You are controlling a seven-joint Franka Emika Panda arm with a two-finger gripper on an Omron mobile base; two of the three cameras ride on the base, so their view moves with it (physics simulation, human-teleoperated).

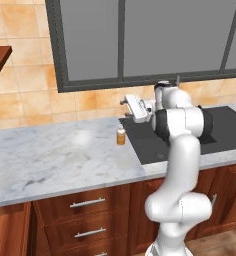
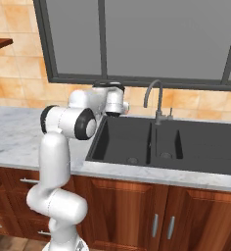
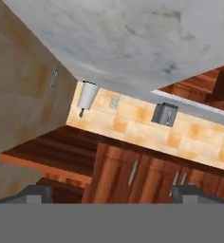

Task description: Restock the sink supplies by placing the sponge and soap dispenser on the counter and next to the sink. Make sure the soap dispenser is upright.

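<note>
— What stands near my claw [image 1: 124, 109]?

— The soap dispenser [image 1: 121, 136] stands upright on the table [image 1: 50, 155], just below my claw and close to the left rim of the sink [image 1: 225, 132]. My jaws stand wide apart with nothing between them.

— Where is there room?

— To the left of the bottle the marble lies bare, a broad open stretch toward the wooden wall shelf [image 1: 0, 57], which is well off and higher up. The tiled wall closes the back.

— And on the right?

— The dark basin drops away there, and the faucet [image 2: 155, 100] rises at its back edge, curved toward the front. My own elbow hangs over the basin's left part.
</note>
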